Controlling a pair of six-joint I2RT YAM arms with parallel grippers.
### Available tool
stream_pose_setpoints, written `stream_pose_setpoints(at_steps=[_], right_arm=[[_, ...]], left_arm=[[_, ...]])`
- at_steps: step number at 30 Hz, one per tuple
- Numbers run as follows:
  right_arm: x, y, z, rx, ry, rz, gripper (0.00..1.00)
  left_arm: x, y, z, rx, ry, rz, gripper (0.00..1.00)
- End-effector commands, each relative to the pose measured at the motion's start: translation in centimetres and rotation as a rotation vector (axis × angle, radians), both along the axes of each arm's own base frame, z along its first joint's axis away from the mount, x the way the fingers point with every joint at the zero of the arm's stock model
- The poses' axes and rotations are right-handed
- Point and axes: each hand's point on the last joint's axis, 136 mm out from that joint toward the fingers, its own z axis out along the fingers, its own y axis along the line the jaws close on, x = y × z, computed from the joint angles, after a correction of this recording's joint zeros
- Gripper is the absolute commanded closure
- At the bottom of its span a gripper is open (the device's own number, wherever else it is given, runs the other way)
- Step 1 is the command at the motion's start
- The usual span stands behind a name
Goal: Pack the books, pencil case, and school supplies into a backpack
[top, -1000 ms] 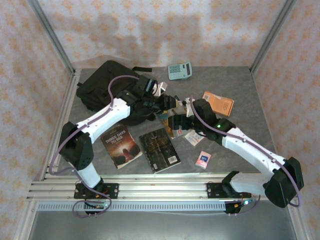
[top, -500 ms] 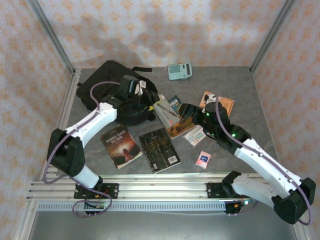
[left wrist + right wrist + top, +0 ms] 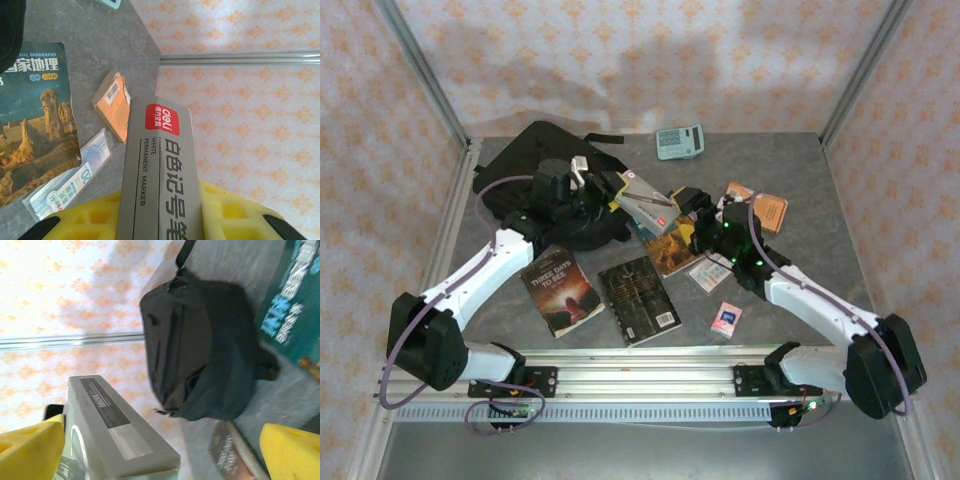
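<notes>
Marker box [image 3: 647,196]: grey, long, clamped at one end by left gripper [image 3: 616,190]. Long axis runs toward right gripper [image 3: 682,205], whose jaws stand wide about the free end. Backpack [image 3: 525,172] lies just beyond the left gripper, opposite side.

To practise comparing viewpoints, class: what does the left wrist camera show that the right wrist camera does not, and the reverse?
Left wrist, not right wrist: the orange booklet, a clear packet beside it, and the red label on the grey marker box, which is clamped in the left hand. Right wrist, not left wrist: the bulk of the black backpack and the edge of a dark book. Both: the marker box, the blue-and-orange book and the patterned wall.
</notes>
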Motion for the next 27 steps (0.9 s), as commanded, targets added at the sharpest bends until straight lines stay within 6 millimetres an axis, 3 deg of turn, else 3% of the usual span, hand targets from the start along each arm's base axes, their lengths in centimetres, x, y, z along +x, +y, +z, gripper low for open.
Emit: stream_pose_setpoints(at_steps=[1,6,17,21,27], right_arm=[[0.0,2.2,5.6,0.246,-0.123,0.079,0.01],[-0.2,3.4,6.2,0.302,-0.139,0.099,0.13],[-0.2,2.4,5.9,0.324,-0.149,0.045,0.52],[-0.3,2.0,5.5,0.297,-0.149,0.027,0.62],[-0.6,0.3,5.1,0.227,-0.154,-0.021,0.66]], left_arm=[[0.5,0.5,2.0,-0.068,-0.058,0.046,0.74],[0.7,0.5,2.1,-0.088,-0.058,0.053,0.75],[0.6,0.6,1.2,-0.076,-0.04,0.06,0.73],[0.5,0.9,0.5,-0.045,-0.026,0.063,0.66],[0.2,1.0,-0.4,0.023,-0.017,0.045,0.5]])
